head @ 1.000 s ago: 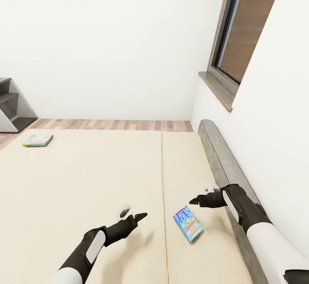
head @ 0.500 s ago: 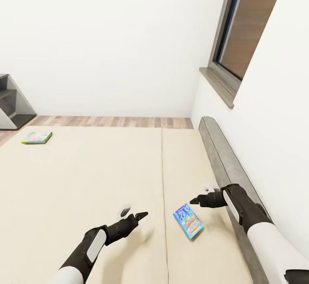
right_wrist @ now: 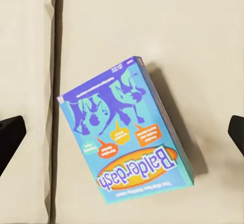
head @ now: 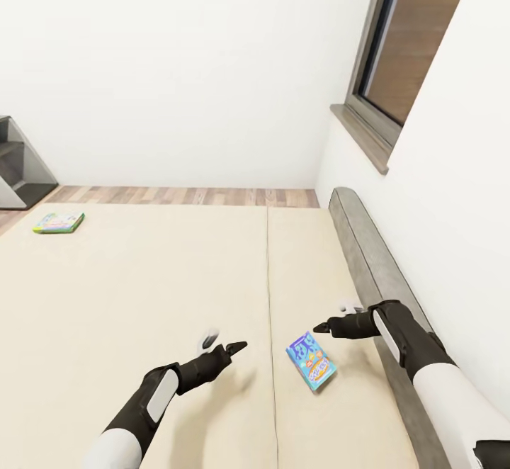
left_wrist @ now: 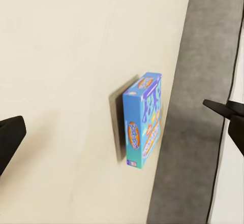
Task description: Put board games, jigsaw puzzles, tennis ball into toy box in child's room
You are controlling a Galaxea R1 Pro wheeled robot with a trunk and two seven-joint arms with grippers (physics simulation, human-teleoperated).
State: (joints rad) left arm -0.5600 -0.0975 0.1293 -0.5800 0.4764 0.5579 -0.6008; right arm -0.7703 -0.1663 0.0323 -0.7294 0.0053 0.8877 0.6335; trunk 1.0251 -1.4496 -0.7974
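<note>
**Both grippers wide, lining up on the blue board game on the bed**

Right gripper [head: 333,319], black two-finger, sits lower right of the head view with jaws spread; in the right wrist view one dark fingertip [right_wrist: 11,135] shows at each side edge, nothing between them but the box. Left gripper [head: 222,343], same type, lower centre of the head view, also spread apart and empty; its wrist view looks across at the box.

Flat blue cardboard board-game box with "Balderdash" lettering [head: 311,361] lies face up on the beige mattress [head: 142,292], lower centre-right of the head view, just right of the mattress seam and near the grey padded headboard [head: 361,242]. It sits between the two grippers, closer to the right one, touching neither. Second board game, a flat green-edged box [head: 58,222], lies at the far left edge of the bed, mid-left of frame, well apart from both arms. Toy box and table not in these frames.

Step in hand, judged: approach for the first bed pickup, nothing grasped yet. Next move likely calls for lowering the right gripper over the blue box, straddling its narrow width or an edge, then closing. The box lies flat, so getting a finger under an edge may be awkward.
</note>
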